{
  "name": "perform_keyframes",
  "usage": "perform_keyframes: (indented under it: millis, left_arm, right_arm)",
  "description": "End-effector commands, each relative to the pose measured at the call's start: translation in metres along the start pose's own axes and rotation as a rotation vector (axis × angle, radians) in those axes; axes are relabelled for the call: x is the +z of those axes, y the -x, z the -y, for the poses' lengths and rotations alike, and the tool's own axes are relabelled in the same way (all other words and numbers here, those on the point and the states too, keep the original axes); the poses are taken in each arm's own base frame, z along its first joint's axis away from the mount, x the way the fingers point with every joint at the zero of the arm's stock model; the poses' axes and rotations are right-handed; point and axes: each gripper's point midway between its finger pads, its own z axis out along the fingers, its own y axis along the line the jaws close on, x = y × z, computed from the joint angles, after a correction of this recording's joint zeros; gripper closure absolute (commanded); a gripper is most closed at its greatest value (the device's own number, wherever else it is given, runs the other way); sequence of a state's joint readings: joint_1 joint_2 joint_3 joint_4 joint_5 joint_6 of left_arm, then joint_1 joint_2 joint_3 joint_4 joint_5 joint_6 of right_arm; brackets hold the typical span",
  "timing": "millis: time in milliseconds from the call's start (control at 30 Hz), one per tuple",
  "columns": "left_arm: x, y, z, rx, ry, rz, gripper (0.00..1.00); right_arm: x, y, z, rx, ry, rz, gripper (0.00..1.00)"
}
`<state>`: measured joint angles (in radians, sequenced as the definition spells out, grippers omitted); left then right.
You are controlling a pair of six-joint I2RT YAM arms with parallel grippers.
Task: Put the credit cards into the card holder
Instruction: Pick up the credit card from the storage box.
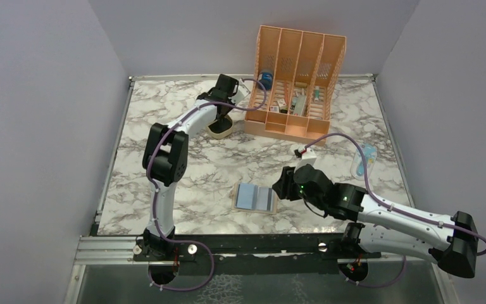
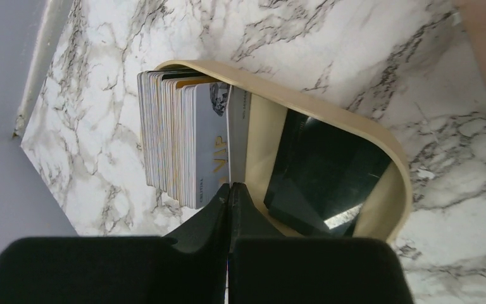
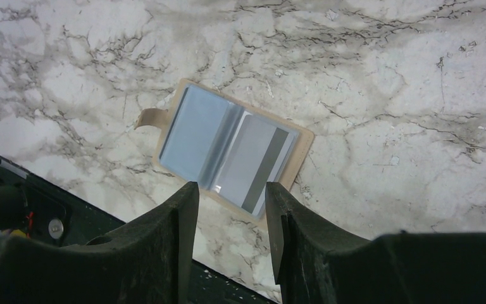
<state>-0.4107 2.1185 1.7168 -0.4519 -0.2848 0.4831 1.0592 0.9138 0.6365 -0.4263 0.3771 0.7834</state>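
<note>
A tan oval tray (image 2: 354, 123) holds a stack of credit cards (image 2: 177, 145) standing on edge and some black cards (image 2: 329, 171) leaning at its other end. My left gripper (image 2: 230, 187) is shut on the edge of one silver-grey card (image 2: 238, 136) at the end of the stack. In the top view it (image 1: 223, 120) reaches down into the tray (image 1: 220, 132). The card holder (image 3: 196, 126) lies open on the table with its snap tab (image 3: 149, 117) out. A grey card with a dark stripe (image 3: 256, 161) sits in its right pocket. My right gripper (image 3: 231, 190) hovers open just beside it, empty.
A big orange slotted organizer (image 1: 297, 82) stands at the back, close to the right of the tray. A small blue-and-white object (image 1: 365, 161) lies at the right. The open card holder (image 1: 255, 197) is near the table's front rail (image 1: 228, 244).
</note>
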Motion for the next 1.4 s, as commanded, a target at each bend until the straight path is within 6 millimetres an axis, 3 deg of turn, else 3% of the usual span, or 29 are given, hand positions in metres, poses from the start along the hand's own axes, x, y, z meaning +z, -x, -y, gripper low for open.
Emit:
perform_keyframes:
  millis: [0, 200, 467, 700, 900, 1100, 1367]
  left_arm:
    - [-0.056, 0.034, -0.006, -0.126, -0.073, 0.123, 1.0]
    - [-0.091, 0.03, -0.007, -0.252, -0.097, 0.114, 1.0]
    - [-0.166, 0.04, 0.019, -0.497, -0.3, 0.251, 1.0]
    - [-0.229, 0.043, 0.066, -0.638, -0.595, 0.396, 1.0]
    - [-0.252, 0.016, 0.094, -0.704, -0.7, 0.409, 1.0]
    - [-0.28, -0.004, 0.134, -0.841, -0.918, 0.443, 1.0]
    - [-0.323, -0.022, 0.168, -0.977, -1.212, 0.481, 1.0]
  right_arm:
    - [0.003, -0.005, -0.001, 0.011, 0.003, -0.008, 0.57]
    - [0.001, -0.002, -0.016, 0.023, 0.071, -0.016, 0.57]
    - [-0.003, 0.001, -0.048, 0.082, 0.213, -0.036, 0.57]
    - [-0.004, 0.005, -0.065, 0.114, 0.313, -0.005, 0.57]
    - [-0.006, 0.019, -0.076, 0.153, 0.32, 0.004, 0.57]
    - [-0.014, 0.026, -0.098, 0.297, 0.431, 0.011, 0.5]
    - [-0.019, 0.051, -0.103, 0.38, 0.448, 0.095, 0.45]
